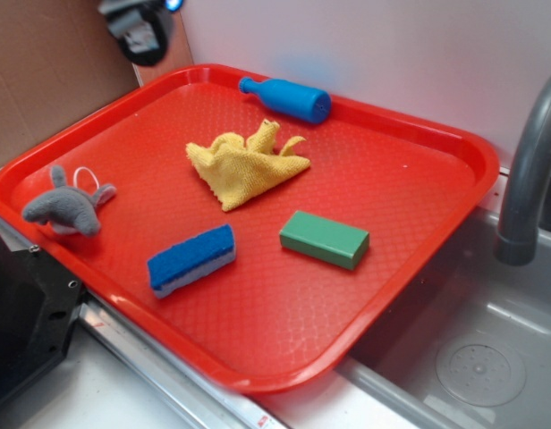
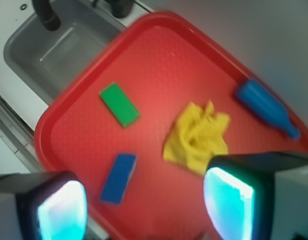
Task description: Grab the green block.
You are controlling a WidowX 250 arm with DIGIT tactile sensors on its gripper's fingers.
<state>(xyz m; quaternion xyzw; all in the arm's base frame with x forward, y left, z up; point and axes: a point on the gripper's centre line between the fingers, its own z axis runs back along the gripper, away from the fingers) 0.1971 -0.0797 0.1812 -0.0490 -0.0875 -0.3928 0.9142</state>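
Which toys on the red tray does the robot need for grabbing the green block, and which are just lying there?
Needed: green block, gripper.

Just lying there: blue sponge, yellow cloth, blue bottle, grey plush toy.

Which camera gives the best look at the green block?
The exterior view: the green block appears sharp, with its top and side faces visible. The wrist view shows it from above, smaller and slightly blurred, top face only.

Bright, even light with soft shadows; the wrist view is blurred, the near jaws glowing cyan, unfocused
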